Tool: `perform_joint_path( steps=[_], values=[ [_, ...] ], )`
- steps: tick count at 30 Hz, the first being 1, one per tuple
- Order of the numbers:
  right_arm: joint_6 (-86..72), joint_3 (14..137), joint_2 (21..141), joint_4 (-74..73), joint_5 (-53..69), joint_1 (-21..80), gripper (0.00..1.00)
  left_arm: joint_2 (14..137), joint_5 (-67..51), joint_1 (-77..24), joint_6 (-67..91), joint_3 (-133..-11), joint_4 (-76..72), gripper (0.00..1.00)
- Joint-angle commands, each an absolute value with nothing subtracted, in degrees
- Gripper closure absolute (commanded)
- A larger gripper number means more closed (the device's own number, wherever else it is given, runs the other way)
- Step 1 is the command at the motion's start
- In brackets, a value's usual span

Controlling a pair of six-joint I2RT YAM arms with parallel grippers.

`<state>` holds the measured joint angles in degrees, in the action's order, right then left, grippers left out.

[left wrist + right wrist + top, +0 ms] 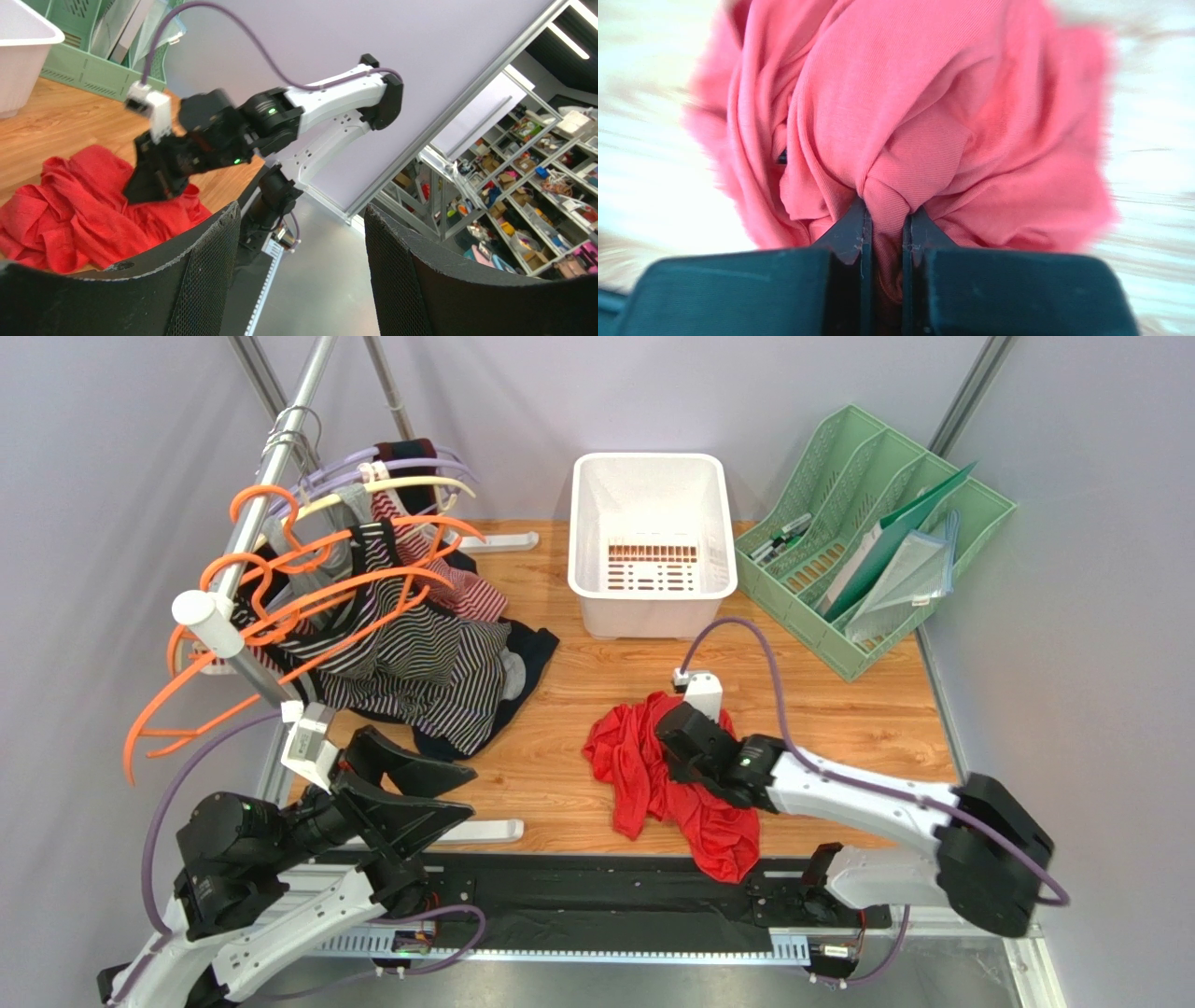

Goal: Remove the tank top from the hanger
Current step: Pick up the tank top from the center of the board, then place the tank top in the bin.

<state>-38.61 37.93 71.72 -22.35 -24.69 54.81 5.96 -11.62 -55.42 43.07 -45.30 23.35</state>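
Red tank top (659, 770) was bunched near the front edge of the table (842, 700), a fold pinched by the right pincer (885, 231); left pincer (302, 210) was held open, empty.

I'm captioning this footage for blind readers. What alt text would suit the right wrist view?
The right claw is pinched shut on a fold of a crumpled red garment, which fills most of the frame. The pale wooden table shows, blurred, on either side.
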Motion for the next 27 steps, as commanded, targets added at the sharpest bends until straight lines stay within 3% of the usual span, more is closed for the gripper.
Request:
perform_joint_path(
  steps=[1,4,9,17,27],
  values=[
    [-36.92,39.81,58.03,-23.12,-32.42,55.11,1.00,8.52,-14.06,-55.46,37.98,-46.23,26.36,0.29],
    [-32.53,43.67,50.03,-21.10,-35.84,54.93,1.00,9.58,-17.13,-55.46,36.92,-46.14,28.47,0.29],
    [-17.72,57.10,50.79,-15.49,-41.39,54.32,1.00,7.04,-22.49,-55.46,39.46,-39.39,24.88,0.30],
    [-3.17,90.65,74.14,-12.57,-35.08,43.26,1.00,3.78,-23.90,-55.46,41.22,-32.78,18.10,0.29],
    [-2.64,116.59,105.07,-5.36,-24.35,31.20,1.00,6.86,-26.01,-55.46,37.53,-37.18,24.96,0.29]
  ],
)
